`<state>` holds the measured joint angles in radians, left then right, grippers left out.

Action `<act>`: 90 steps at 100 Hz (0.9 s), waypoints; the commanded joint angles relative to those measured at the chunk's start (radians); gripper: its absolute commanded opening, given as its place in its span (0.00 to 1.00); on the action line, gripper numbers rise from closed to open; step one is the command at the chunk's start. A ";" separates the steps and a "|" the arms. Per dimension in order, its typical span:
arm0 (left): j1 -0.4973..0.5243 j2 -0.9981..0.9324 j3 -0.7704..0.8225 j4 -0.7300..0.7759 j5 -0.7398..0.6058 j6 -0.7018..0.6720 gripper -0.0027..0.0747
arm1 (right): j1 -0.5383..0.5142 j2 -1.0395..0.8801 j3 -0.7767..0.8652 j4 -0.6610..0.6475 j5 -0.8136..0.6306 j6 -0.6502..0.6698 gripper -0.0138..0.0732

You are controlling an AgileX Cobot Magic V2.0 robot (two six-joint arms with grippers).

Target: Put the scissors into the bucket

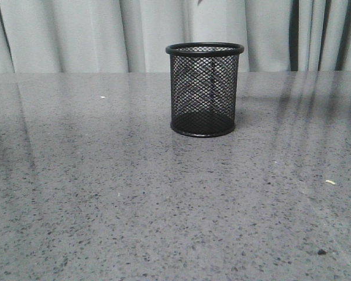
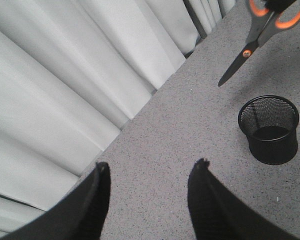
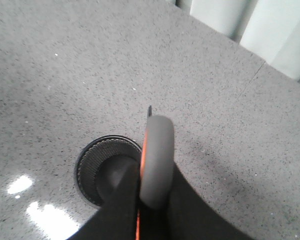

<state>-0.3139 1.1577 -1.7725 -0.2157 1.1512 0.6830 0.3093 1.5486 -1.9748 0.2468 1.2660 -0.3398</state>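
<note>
The bucket (image 1: pixel 205 89) is a black wire-mesh cup standing upright on the grey table, empty; it also shows in the left wrist view (image 2: pixel 269 128) and the right wrist view (image 3: pixel 107 170). The scissors (image 2: pixel 260 35), grey handles lined orange, hang blades down in the air above and beside the bucket. My right gripper (image 3: pixel 152 197) is shut on the scissors' handle loop (image 3: pixel 157 157), held above the bucket's rim. My left gripper (image 2: pixel 152 167) is open and empty, away from the bucket near the curtain. Neither gripper appears in the front view, and only the tip of the scissors shows, at its top edge.
A grey speckled table (image 1: pixel 105 205) runs to a pale curtain (image 1: pixel 76 35) at the back. A small pale scrap (image 1: pixel 330 182) and a dark speck (image 1: pixel 322 252) lie at the front right.
</note>
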 commanded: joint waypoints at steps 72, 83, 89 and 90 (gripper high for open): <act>0.002 -0.017 -0.027 -0.065 -0.067 -0.015 0.45 | 0.019 -0.150 0.307 0.072 0.028 0.003 0.09; 0.002 -0.017 -0.027 -0.065 -0.067 -0.015 0.45 | 0.021 -0.119 0.307 0.082 0.028 0.001 0.09; 0.002 -0.017 -0.027 -0.065 -0.067 -0.015 0.45 | 0.021 -0.100 0.307 0.093 0.028 -0.007 0.10; 0.002 -0.017 -0.027 -0.065 -0.067 -0.015 0.45 | 0.021 -0.100 0.307 0.096 0.028 -0.014 0.10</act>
<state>-0.3139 1.1577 -1.7725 -0.2526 1.1512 0.6825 0.3284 1.4557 -1.6462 0.3033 1.2684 -0.3398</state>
